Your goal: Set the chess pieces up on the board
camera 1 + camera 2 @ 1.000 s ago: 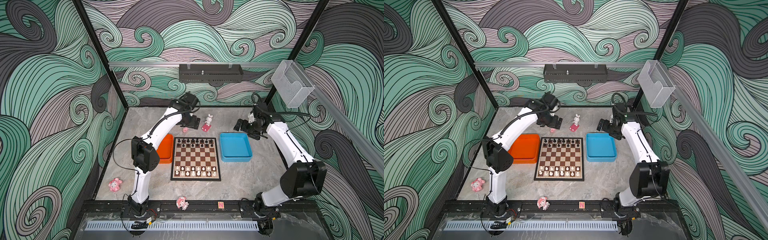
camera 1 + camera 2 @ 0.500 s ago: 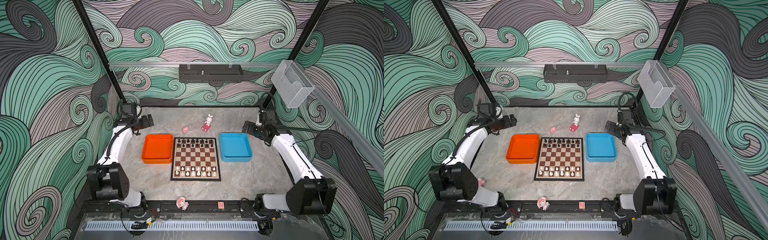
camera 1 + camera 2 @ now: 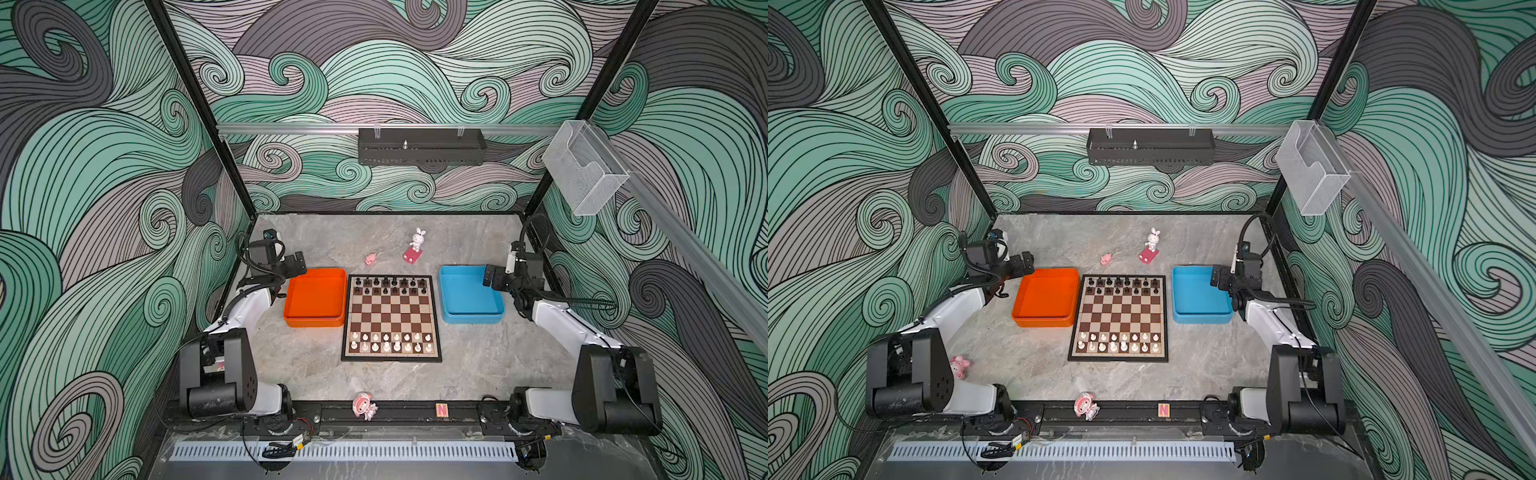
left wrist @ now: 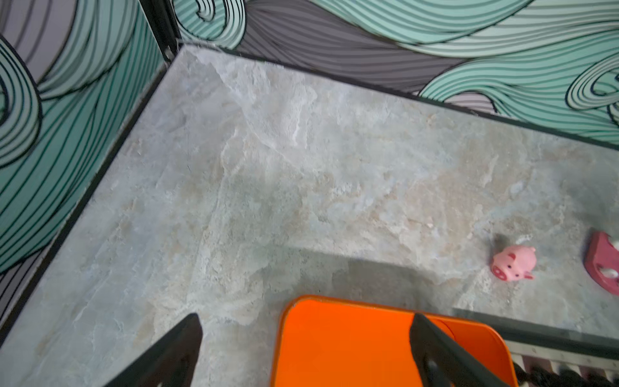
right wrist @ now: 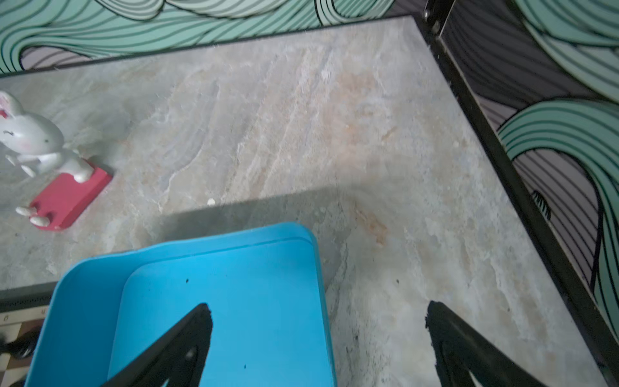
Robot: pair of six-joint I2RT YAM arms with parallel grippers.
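Left gripper (image 4: 304,321): jaws spread wide, nothing between the fingers (image 4: 187,335). It sits above the far outer corner of the orange tray (image 3: 316,297), with one finger over the tray and the other over the stone table (image 3: 299,357). Right gripper (image 5: 318,308): jaws likewise wide apart and holding nothing, above the far outer corner of the blue tray (image 3: 469,297), with one finger over the tray and the other over the table. Board (image 3: 390,318): lies flat between the two trays, just beside each and well apart from both grippers. Black chess pieces (image 3: 390,286): upright in the two far rows. White chess pieces (image 3: 390,341): upright in the two near rows. Sundries: a pink pig (image 3: 370,259) and a white rabbit (image 3: 417,240) on a pink base, both beyond the board, and a pink figurine (image 3: 364,406) at the front rail.
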